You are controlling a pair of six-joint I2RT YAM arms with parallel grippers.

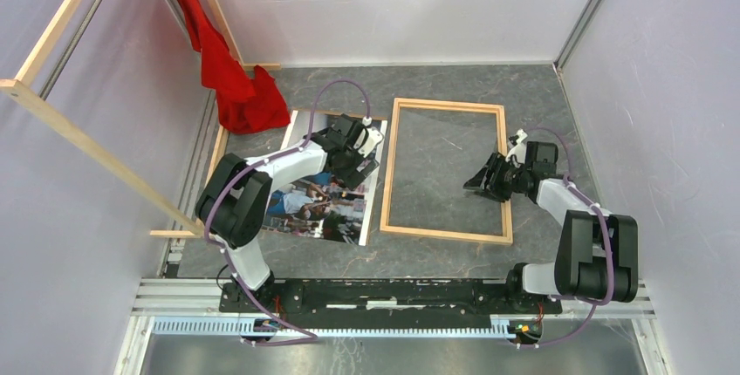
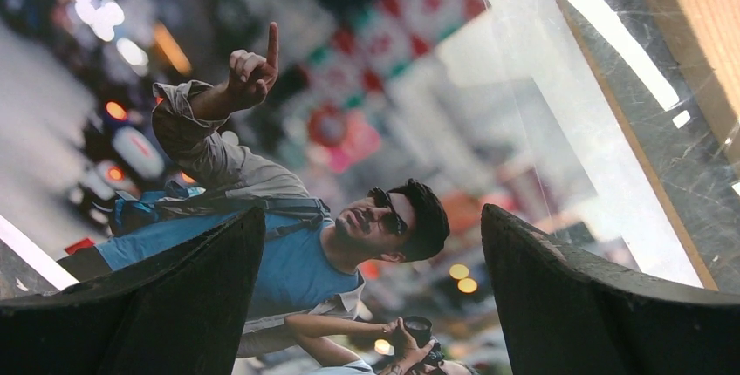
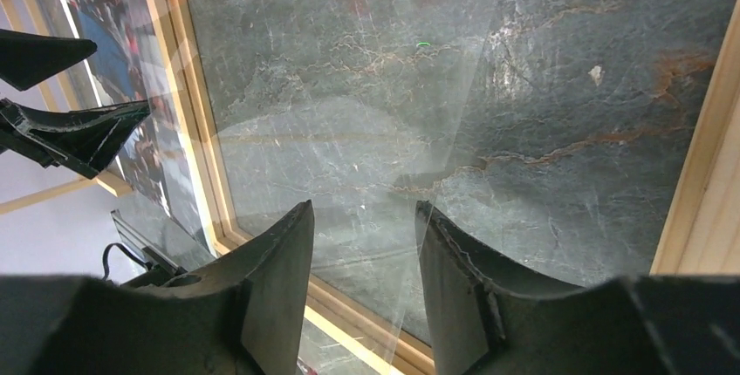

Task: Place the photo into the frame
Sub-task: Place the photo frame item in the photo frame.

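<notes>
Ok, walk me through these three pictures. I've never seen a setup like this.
The overhead picture shows two robot arms bolted at the near edge of a grey table. The other two pictures come from cameras on their wrists, with dark fingers at the bottom. On the table lie a colour photo, a light-wood frame right of it, and a red cloth at the back. The left end effector hovers open over the photo; the right end effector is open above the frame. Neither holds anything.
</notes>
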